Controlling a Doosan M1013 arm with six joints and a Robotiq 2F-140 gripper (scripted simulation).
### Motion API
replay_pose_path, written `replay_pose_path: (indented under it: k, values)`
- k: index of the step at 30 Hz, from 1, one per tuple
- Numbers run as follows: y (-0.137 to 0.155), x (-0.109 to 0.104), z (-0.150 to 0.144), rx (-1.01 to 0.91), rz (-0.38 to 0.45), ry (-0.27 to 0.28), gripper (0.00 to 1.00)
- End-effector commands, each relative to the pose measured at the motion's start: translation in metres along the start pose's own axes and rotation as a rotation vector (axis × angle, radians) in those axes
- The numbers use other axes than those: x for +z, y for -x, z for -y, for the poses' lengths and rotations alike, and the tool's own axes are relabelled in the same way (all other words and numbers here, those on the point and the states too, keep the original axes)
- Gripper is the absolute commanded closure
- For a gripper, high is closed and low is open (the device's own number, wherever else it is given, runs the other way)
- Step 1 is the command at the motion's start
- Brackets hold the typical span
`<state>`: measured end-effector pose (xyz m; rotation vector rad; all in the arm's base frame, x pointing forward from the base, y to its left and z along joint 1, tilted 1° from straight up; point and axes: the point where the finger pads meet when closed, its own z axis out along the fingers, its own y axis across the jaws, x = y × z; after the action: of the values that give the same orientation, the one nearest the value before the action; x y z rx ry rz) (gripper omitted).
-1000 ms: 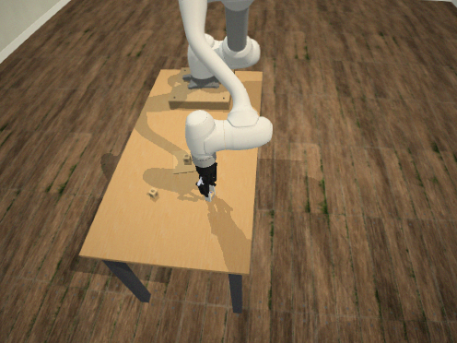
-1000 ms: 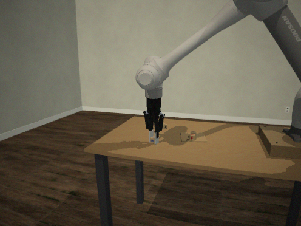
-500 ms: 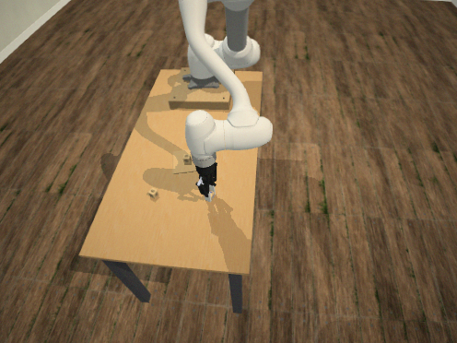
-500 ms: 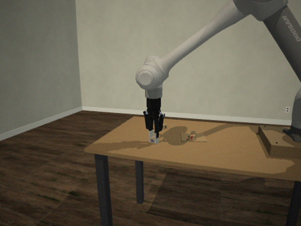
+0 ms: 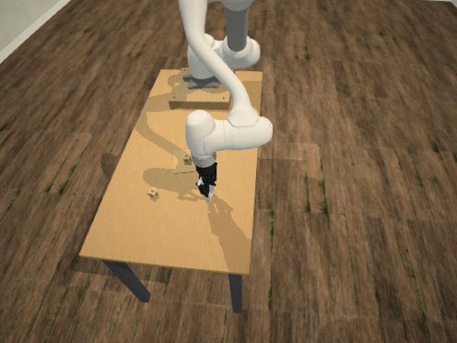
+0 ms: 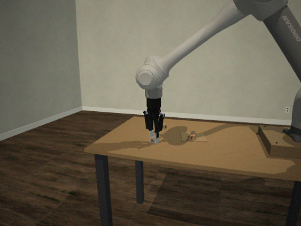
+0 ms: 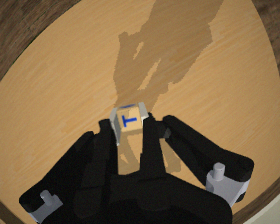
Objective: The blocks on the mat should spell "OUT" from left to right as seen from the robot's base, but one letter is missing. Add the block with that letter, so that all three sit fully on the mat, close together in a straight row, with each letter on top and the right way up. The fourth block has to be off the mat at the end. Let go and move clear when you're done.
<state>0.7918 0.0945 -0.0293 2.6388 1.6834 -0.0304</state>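
My gripper [image 5: 208,195] [image 6: 154,138] [image 7: 129,113] points straight down and is shut on a small wooden block with a blue T [image 7: 129,120] [image 6: 153,140] on top. The block is at or just above the table top [image 5: 138,234], towards the right side. The mat [image 5: 180,169] [image 6: 201,140] is a thin tan rectangle nearer the robot's base. Two blocks stand on it; in the exterior view one mat block [image 6: 192,135] shows a red mark. My arm hides part of the mat in the top view. Another block [image 5: 153,194] [image 6: 165,126] lies off the mat to the left.
The arm's base stands on a raised wooden plate [image 5: 198,100] [image 6: 273,142] at the far end of the table. The table's right edge is close to my gripper. A dark wooden floor surrounds the table.
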Motion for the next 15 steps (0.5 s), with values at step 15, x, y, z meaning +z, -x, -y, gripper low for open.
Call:
replay_pose_path:
  k: [15]
  values:
    - [0.0,-0.083,0.0,0.0,0.0,0.0,0.84]
